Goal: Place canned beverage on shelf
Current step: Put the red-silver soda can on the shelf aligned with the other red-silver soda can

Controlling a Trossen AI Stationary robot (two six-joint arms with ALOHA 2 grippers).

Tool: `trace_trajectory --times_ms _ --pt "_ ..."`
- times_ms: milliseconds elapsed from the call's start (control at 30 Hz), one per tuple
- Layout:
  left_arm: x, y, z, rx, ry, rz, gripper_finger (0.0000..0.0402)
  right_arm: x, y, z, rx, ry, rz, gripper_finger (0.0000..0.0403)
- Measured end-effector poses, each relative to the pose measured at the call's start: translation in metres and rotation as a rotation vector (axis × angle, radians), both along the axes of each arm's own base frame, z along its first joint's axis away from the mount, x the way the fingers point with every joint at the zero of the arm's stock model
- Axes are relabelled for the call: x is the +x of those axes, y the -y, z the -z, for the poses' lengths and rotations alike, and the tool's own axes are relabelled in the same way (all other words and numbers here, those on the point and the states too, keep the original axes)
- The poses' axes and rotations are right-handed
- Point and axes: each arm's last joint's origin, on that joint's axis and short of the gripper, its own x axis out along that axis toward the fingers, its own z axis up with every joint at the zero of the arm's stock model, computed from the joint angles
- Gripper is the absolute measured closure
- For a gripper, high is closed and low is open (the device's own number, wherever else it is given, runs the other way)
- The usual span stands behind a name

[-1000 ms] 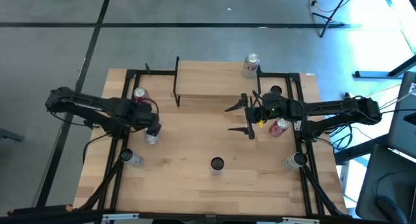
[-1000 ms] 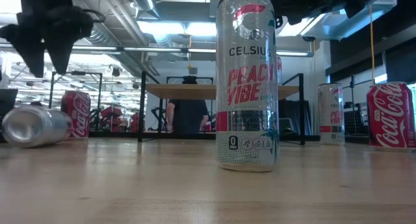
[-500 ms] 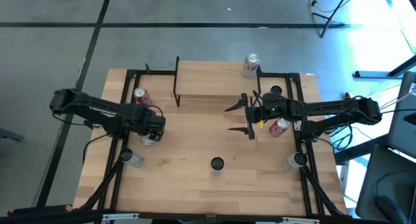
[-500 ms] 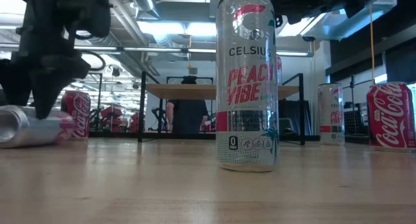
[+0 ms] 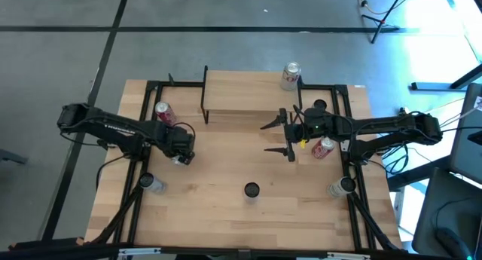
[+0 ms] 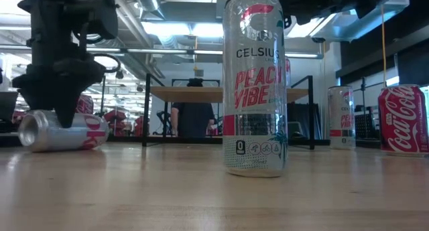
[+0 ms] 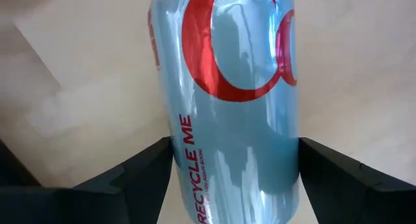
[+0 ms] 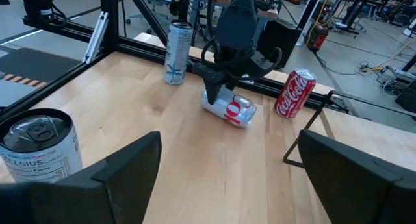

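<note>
On the left half of the tabletop [image 5: 226,207], the left end effector [image 5: 181,153] reaches down over a silver can [image 6: 64,129] lying on its side, its 2 fingers [image 7: 130,178] set on either side of the can's body; whether they press the metal or just stand beside it cannot be told. The can rests on the wood, with a red cola can [image 5: 163,111] standing just behind it. The shelf [image 5: 245,90] sits at the far middle of the tabletop, with a silver can [image 5: 291,75] near its right end; whether that can stands on the board cannot be told. The right end effector [image 5: 277,137] hangs near the shelf's front right corner with its fingers spread apart, holding nothing. Just beside the right arm stands another red cola can [image 5: 324,148]. Along the near edge stand 3 more upright cans, the middle one [image 6: 255,84] a tall silver can with pink lettering.
</note>
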Motion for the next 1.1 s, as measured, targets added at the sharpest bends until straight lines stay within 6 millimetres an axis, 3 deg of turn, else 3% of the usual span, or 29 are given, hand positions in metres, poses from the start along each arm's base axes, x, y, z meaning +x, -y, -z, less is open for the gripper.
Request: trace_trajectory --times_ms 700,967,1100 --pt "0.007 -0.002 -0.002 0.043 0.026 0.013 0.0111 0.000 0.000 0.000 0.001 -0.003 0.000 0.0054" --pt "0.003 -0.006 0.011 0.034 0.017 0.040 0.0052 0.000 0.000 0.000 0.001 -0.004 0.000 0.0054" --pt "0.005 -0.006 0.010 0.033 0.037 0.030 0.0045 0.000 0.000 0.000 0.001 -0.003 0.000 0.0054"
